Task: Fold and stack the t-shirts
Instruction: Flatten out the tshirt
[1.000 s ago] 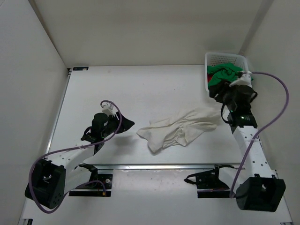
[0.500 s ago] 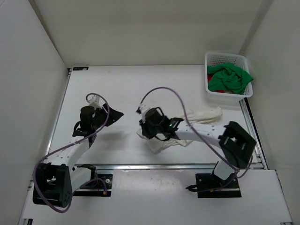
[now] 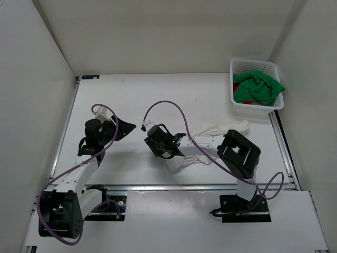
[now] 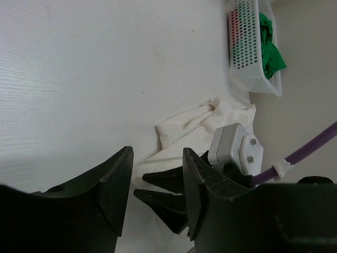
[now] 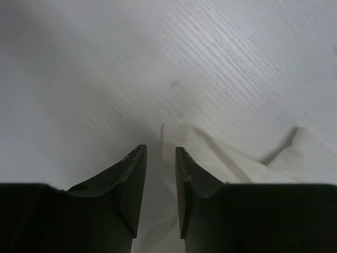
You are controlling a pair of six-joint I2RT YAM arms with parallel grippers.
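My right gripper (image 5: pixel 160 150), jaws a little apart, sat at the edge of the white shirt (image 3: pixel 218 128); its arm hid some cloth. Left of that shirt, my left gripper (image 4: pixel 157 152) gaped empty. Beyond, in the basket (image 3: pixel 253 62), the green shirt (image 3: pixel 258 87) hid most of the red shirt (image 3: pixel 235 84).

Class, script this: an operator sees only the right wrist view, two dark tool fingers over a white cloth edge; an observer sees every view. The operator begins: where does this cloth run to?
Observer: The white t-shirt lies crumpled, stretching from your right tool toward the table's far right corner.
Operator: What stands there?
Observer: A white mesh basket holding a green t-shirt.
Operator: And the other arm?
Observer: The left tool hangs open and empty over the table, left of yours.
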